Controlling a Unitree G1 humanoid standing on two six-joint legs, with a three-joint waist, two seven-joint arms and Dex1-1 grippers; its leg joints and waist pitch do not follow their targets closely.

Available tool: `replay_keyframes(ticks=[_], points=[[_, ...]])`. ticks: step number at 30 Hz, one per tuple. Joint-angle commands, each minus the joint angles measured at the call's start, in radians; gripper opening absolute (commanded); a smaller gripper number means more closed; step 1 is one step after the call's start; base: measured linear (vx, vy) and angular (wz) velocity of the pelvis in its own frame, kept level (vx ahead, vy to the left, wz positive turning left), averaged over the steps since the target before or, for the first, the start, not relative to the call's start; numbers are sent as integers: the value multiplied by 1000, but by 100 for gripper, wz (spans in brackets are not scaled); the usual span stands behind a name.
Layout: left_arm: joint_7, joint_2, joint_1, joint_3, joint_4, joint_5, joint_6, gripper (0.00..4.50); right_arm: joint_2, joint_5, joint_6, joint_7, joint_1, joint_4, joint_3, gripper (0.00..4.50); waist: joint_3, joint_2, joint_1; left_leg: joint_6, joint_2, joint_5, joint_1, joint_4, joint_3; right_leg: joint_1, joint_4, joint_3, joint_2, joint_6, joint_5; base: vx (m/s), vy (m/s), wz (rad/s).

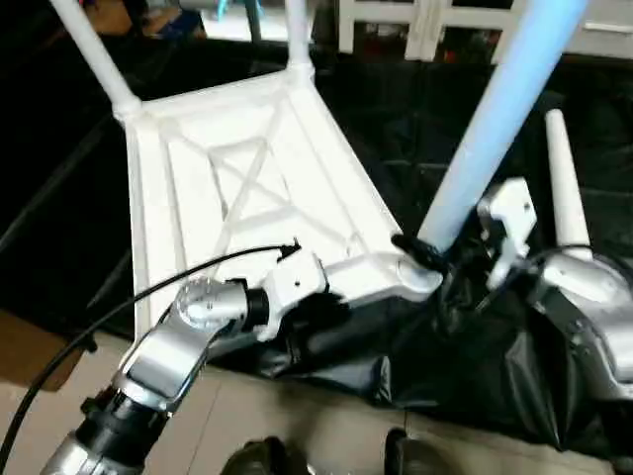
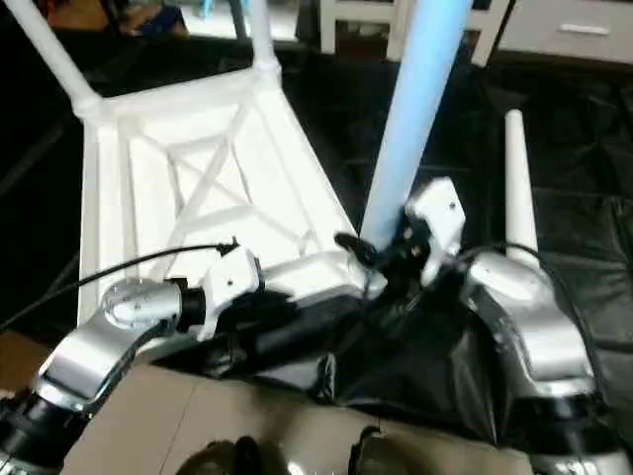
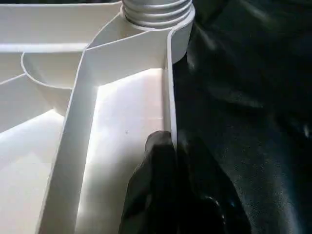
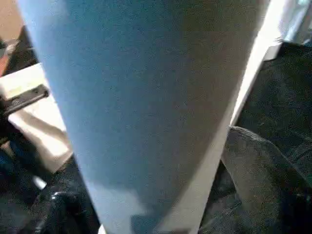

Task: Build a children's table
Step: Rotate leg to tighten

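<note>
The children's table top (image 1: pixel 247 188) lies upside down on a black sheet, its X-ribbed underside up. Two white legs (image 1: pixel 94 49) (image 1: pixel 297 35) stand in its far corners. A third leg (image 1: pixel 495 109) stands slightly tilted in the near right corner socket (image 1: pixel 420 277). My right gripper (image 1: pixel 427 255) is at its base, and the leg (image 4: pixel 146 97) looms close in the right wrist view. My left gripper (image 3: pixel 168 146) is shut on the near rim of the top (image 3: pixel 168 87), left of that corner. A fourth leg (image 1: pixel 564 188) lies loose on the sheet beyond my right arm.
The black sheet (image 1: pixel 475 366) is crumpled under the near edge and ends at pale floor. Brown cardboard (image 1: pixel 30 346) lies at the near left. White furniture (image 1: pixel 396 25) stands behind. A black cable (image 1: pixel 148 287) arcs over my left forearm.
</note>
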Motion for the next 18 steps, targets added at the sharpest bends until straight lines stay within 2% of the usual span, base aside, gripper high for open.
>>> replay_keyframes(ticks=[1,3,4,5,7,9,12,13,18], points=[[-40,9,20,0,-25,-38,-30,0,-32,-9,11,20,23,-21,0,350,-86,-17,2,177,34,-103,19,-50,-8,63,-35,18,-4,-278,-129,0,0,0],[-45,10,17,-2,-20,-37,-34,0,-41,-9,16,41,31,-12,11,350,-84,-17,3,165,34,-124,19,-52,-8,63,-38,18,-4,-270,-161,0,0,0],[-46,10,16,-3,-19,-37,-33,0,-41,-10,16,46,33,-5,13,350,-83,-17,3,147,34,-152,20,-55,-10,61,-41,18,-4,-259,-198,0,0,0],[-46,10,16,-3,-19,-37,-33,0,-41,-10,16,46,33,-5,13,333,-82,-17,2,141,35,-160,20,-56,-10,61,-42,19,-4,-256,-206,0,0,0],[-48,13,16,-3,-22,-38,-30,0,-37,-1,26,48,34,2,10,333,-83,-18,3,130,35,-169,22,-56,-10,60,-43,19,-3,-252,-210,0,0,0],[-48,14,16,-3,-23,-39,-29,0,-36,-2,27,47,35,6,8,304,-84,-19,2,128,34,-168,21,-56,-10,60,-42,20,-3,-251,-200,0,0,0],[-51,16,15,-3,-25,-40,-28,0,-35,-5,25,44,37,15,5,288,-86,-20,2,138,33,-146,19,-53,-11,62,-38,20,-4,-255,-173,0,0,0],[-53,17,16,-2,-25,-41,-28,0,-35,-4,26,44,38,16,4,264,-85,-20,2,139,33,-144,18,-53,-11,62,-38,20,-4,-255,-173,0,0,0],[-58,20,20,-3,-26,-40,-25,0,-31,2,51,38,43,11,1,234,-87,-19,2,143,33,-139,18,-52,-11,63,-38,19,-4,-257,-179,0,0,0]])
